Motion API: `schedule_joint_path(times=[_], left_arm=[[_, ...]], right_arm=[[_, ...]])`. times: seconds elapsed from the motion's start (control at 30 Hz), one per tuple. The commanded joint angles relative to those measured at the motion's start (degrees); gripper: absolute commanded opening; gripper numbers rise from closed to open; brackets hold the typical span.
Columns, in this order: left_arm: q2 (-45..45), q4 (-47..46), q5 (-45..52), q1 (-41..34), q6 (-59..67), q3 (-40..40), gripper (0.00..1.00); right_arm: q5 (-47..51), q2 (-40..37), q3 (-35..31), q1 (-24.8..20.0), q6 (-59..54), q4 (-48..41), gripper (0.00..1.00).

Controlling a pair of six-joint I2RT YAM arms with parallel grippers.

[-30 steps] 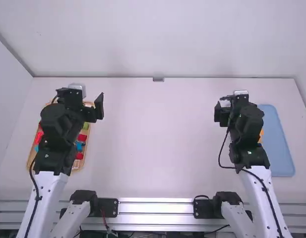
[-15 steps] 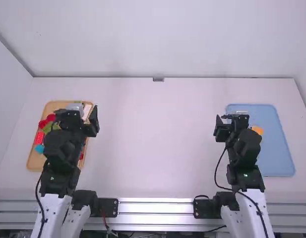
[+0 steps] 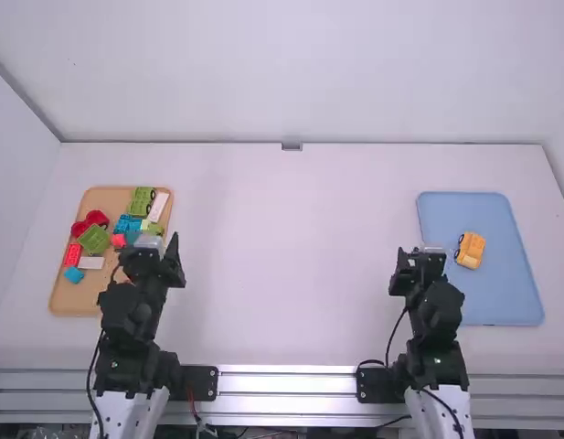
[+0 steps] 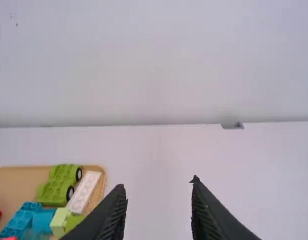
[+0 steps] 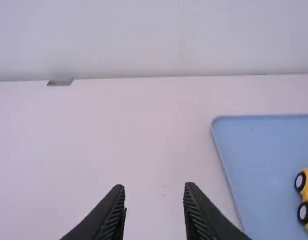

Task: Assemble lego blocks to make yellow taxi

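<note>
Yellow car, past the right gripper (partly open, empty), on the blue tray. By the tan tray, left gripper, likewise partly open and empty; beyond it, red, blue and green blocks, then a wheeled green piece beside a white block.

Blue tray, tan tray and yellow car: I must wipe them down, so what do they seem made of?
The blue tray looks like matte plastic: even colour, rounded corners. The tan tray may be wood or wood-look plastic, dull-surfaced; its tone fits both. The yellow car is probably smooth hard plastic, given its blocky, evenly coloured body.
</note>
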Motion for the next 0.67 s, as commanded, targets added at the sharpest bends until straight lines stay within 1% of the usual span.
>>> schedule_joint_path(times=[0.0,0.13,0.33,0.43,0.63], left_arm=[[-3.18,0.32,-0.3,-0.08,-0.12,-2.77,0.27],[-7.24,0.32,-0.3,-0.08,-0.12,-6.82,0.2],[-12.21,0.32,-0.3,-0.08,-0.12,-11.89,0.12],[-12.21,0.32,-0.3,-0.08,-0.12,-13.3,0.08],[-12.21,0.32,-0.3,-0.08,-0.12,-13.3,0.01]], right_arm=[[-0.05,-2.95,-2.9,0.16,0.32,0.14,0.27],[-0.05,-7.06,-6.79,0.16,0.32,0.14,0.2],[-0.05,-12.31,-6.79,0.16,0.32,0.14,0.11],[-0.05,-14.24,-6.79,0.16,0.32,0.14,0.07],[-0.05,-17.12,-6.79,0.16,0.32,0.14,0.0]])
